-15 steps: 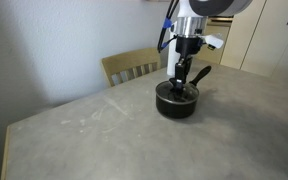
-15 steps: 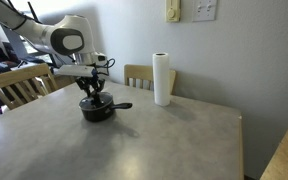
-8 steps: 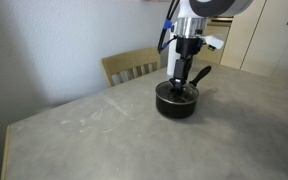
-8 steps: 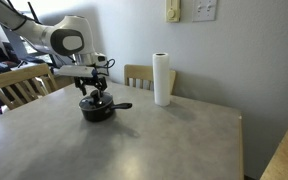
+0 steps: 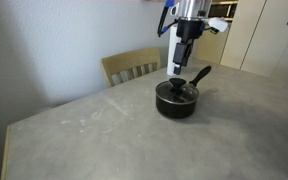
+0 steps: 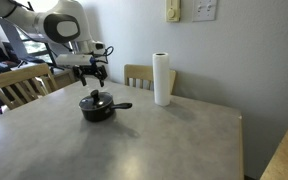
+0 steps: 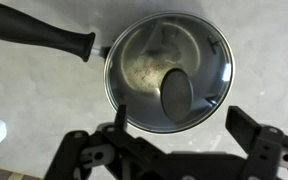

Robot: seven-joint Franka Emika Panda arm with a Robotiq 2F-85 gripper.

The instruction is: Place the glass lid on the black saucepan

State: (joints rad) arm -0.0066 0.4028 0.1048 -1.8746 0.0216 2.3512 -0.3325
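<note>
The hand [image 5: 177, 68] hangs empty with its fingers spread, directly above and clear of the lid [image 7: 144, 60], which sits flat on the pan [image 5: 174, 108] on the bench [image 5: 94, 140], so the placing looks done and only withdrawal remains.

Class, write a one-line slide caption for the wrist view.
The glass lid sits on the black saucepan, with the open gripper hovering above.

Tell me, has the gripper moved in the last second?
Yes. The gripper has risen straight up off the saucepan, which stayed put with the lid on it; a clear gap now separates them.
</note>
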